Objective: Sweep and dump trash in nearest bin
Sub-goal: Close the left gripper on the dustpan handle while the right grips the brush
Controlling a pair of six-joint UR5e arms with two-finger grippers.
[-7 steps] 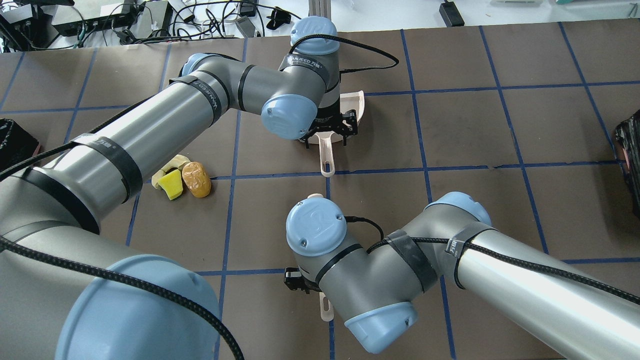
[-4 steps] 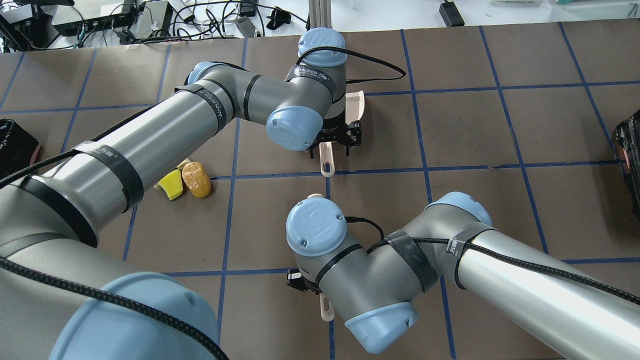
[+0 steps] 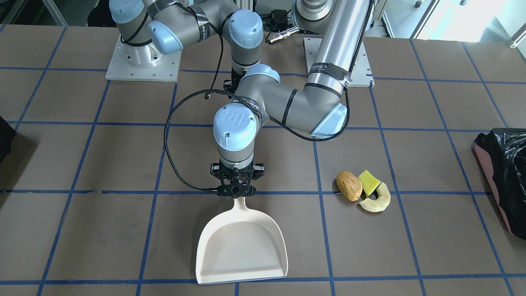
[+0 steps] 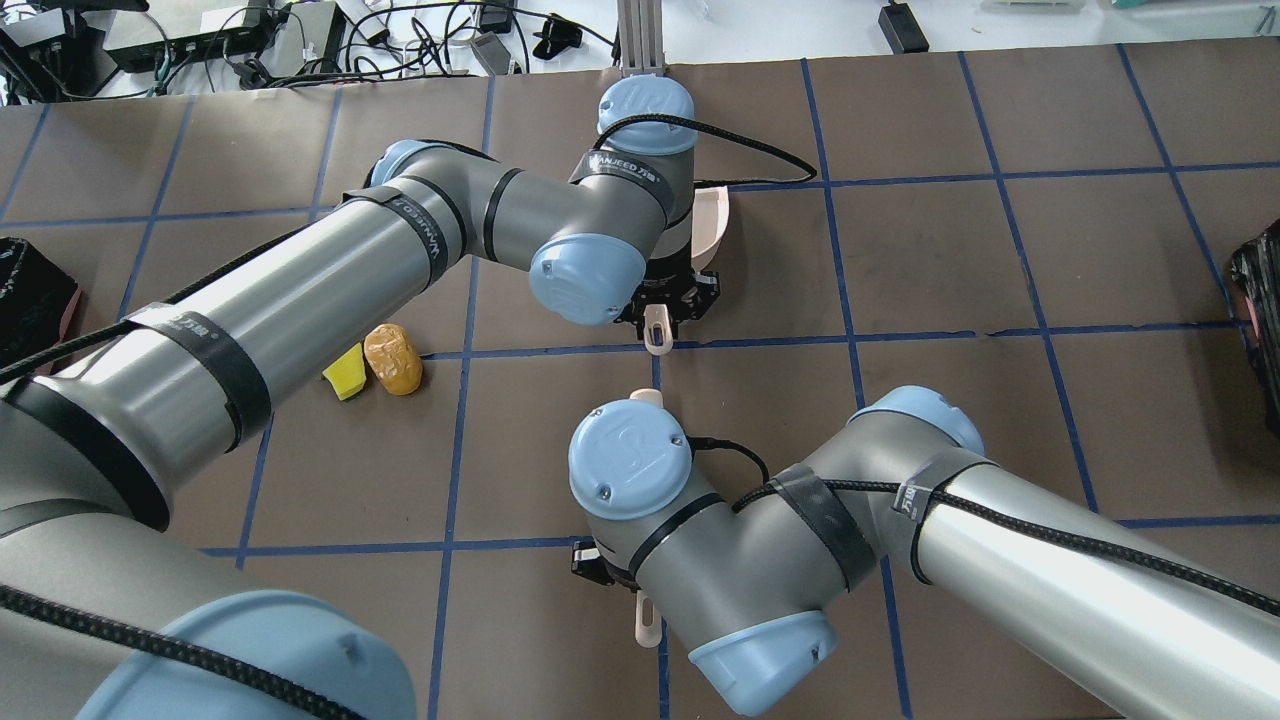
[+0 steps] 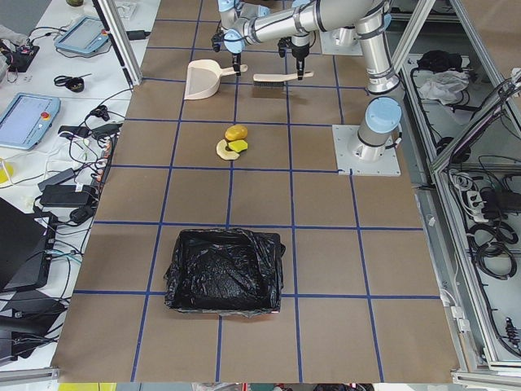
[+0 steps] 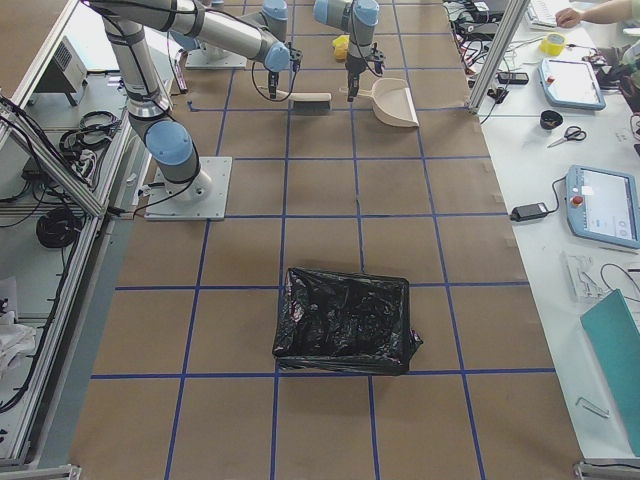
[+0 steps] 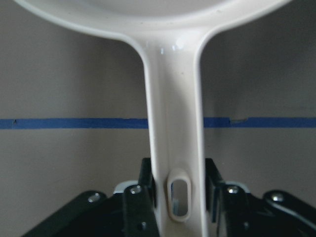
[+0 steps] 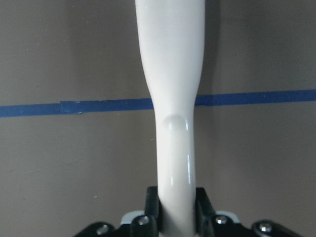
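The trash lies together on the table: a brown potato-like lump (image 3: 349, 186), a yellow-green wedge (image 3: 369, 183) and a pale crescent (image 3: 378, 201). In the overhead view the lump (image 4: 392, 358) and wedge (image 4: 345, 372) show, and the left arm hides the crescent. My left gripper (image 3: 235, 190) is closing on the handle (image 7: 175, 148) of the cream dustpan (image 3: 240, 246), which lies flat. My right gripper (image 8: 177, 202) is shut on a white brush handle (image 8: 173, 98); the brush (image 5: 273, 79) lies beside the dustpan. The black-lined bin (image 5: 224, 273) stands at my left end, past the trash.
A second black-lined bin (image 6: 345, 320) stands at the table's other end, seen at the overhead view's right edge (image 4: 1262, 320). Both wrists are close together near the table's middle. Cables and electronics (image 4: 200, 40) lie beyond the far edge.
My left gripper has moved along the dustpan handle toward its end and is closing on it. The left arm shifted and now covers the crescent. The right arm has barely moved.
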